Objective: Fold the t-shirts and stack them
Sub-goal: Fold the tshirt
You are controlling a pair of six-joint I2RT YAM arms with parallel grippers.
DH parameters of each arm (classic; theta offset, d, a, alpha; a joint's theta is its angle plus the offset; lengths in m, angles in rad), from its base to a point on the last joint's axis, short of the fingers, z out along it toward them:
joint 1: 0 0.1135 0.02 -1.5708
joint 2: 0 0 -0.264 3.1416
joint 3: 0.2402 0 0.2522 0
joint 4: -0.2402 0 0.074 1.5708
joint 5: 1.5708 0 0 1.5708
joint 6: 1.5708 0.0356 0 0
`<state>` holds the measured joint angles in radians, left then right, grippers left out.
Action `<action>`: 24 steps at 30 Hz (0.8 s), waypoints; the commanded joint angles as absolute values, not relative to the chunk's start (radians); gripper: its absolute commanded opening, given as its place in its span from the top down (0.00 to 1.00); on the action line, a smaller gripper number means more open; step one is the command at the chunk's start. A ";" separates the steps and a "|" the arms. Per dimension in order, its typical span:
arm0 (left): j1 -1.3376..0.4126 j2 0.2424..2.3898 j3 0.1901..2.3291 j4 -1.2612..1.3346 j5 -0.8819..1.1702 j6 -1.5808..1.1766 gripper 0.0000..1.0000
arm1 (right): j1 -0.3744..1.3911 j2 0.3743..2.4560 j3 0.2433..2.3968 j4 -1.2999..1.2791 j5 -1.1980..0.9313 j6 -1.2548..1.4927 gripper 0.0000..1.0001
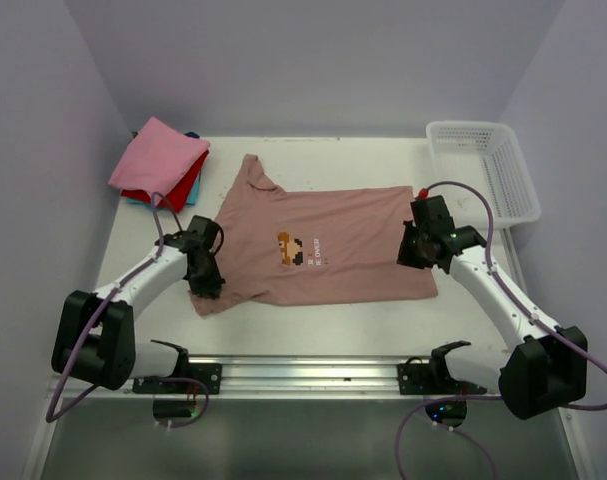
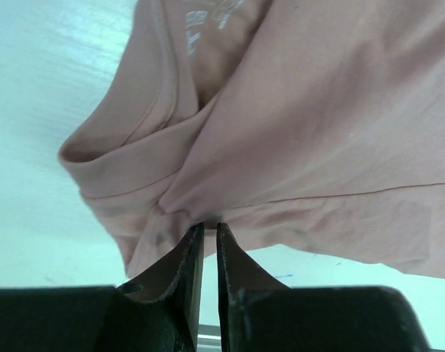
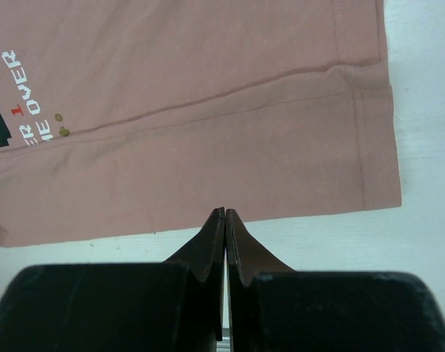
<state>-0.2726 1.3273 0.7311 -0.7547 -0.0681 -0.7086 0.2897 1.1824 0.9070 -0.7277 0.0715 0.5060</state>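
A dusty-pink cotton t-shirt (image 3: 207, 110) lies flat on the white table (image 3: 420, 220), its hemmed edge running down the right side. White printed lettering (image 3: 20, 95) shows at the left. The right gripper (image 3: 224, 213) is pressed closed and empty, its tips over the shirt's near edge.

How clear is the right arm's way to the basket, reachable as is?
Probably yes: the basket sits just beyond the right gripper on its own side, nothing lying between. The gripper is shut and looks empty.

Overhead looks down; wrists close on shirt (image 1: 363, 250)
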 commanded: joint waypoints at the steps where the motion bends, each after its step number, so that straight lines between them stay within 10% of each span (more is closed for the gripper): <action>1: -0.241 1.309 0.767 -0.876 -0.089 -0.632 0.84 | 0.293 1.149 0.902 -0.738 0.109 0.491 1.00; 10: -0.222 1.230 0.701 -0.729 0.277 -0.564 1.00 | 0.291 1.158 0.891 -0.741 0.123 0.495 1.00; 24: -0.216 1.354 0.581 -0.659 0.082 -0.698 1.00 | 0.291 1.140 0.890 -0.758 0.133 0.485 1.00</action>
